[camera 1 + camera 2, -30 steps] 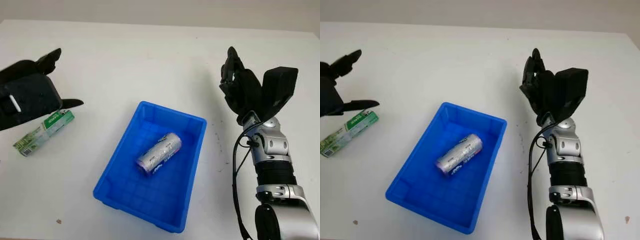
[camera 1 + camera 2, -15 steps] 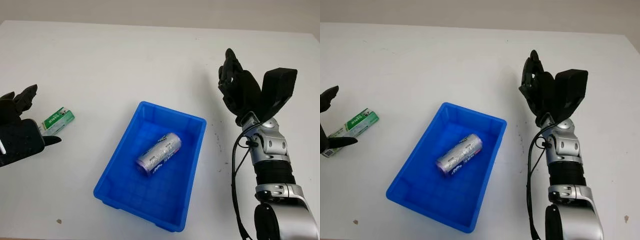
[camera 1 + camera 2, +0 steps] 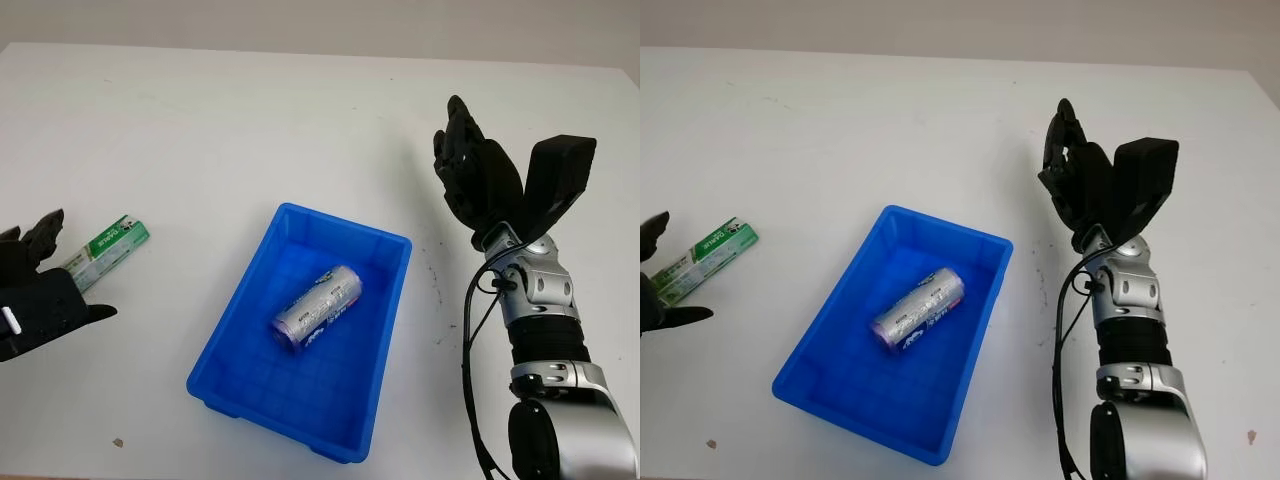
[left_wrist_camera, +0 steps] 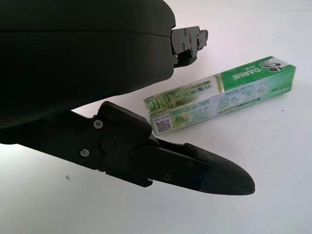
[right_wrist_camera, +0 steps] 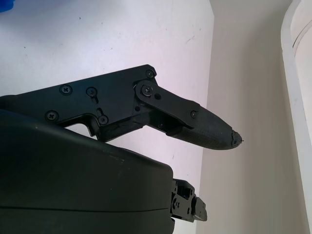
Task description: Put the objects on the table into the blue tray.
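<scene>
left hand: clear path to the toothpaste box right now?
Probably yes. The left hand is open, right beside the toothpaste box, which lies flat on the white table with nothing between them. The blue tray sits well off to the side.

Can (image 3: 318, 307) in tray (image 3: 232, 312) at centre, toothpaste box (image 3: 103, 251) well left on table (image 3: 250, 120)

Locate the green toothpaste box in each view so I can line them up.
Left eye view: green toothpaste box at far left, left of the blue tray.
Right eye view: far left edge, left of the tray.
Left wrist view: lying beyond the open left hand.
Right wrist view: not in it.
Shared landmark: the tray.
</scene>
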